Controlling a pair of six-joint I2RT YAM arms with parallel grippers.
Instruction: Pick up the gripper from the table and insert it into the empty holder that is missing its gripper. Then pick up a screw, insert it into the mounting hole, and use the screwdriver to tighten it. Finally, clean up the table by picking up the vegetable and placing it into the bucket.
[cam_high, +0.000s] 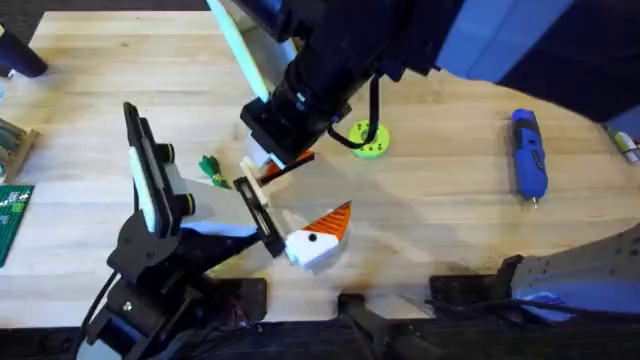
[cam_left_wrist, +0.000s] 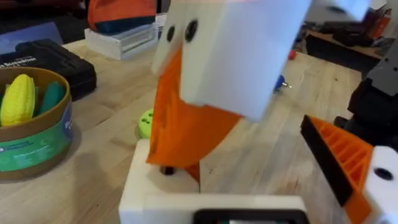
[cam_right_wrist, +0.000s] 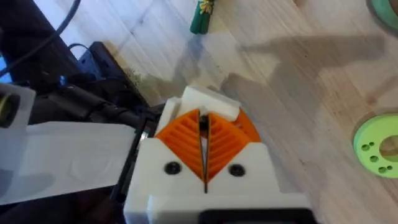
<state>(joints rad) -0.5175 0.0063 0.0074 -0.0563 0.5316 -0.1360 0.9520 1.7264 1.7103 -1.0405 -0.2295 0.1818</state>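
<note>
Right end effector (cam_right_wrist: 204, 146) pads pressed together, pinching screw, putting it into mounting hole of holder (cam_right_wrist: 208, 102) on left end effector (cam_high: 300, 235); orange gripper in holder, screw seating unclear. Left end effector wide open, nothing held; its other finger has orange tip (cam_high: 335, 220). Gripper insert step done, screw insert in progress, judged early. Tighten not begun: screwdriver (cam_high: 527, 155) lies untouched on bench (cam_high: 440, 200), far right. Vegetable (cam_high: 210, 166) on bench near left arm; bucket (cam_left_wrist: 37, 140) awaits it, already has yellow toy corn (cam_left_wrist: 17, 98).
</note>
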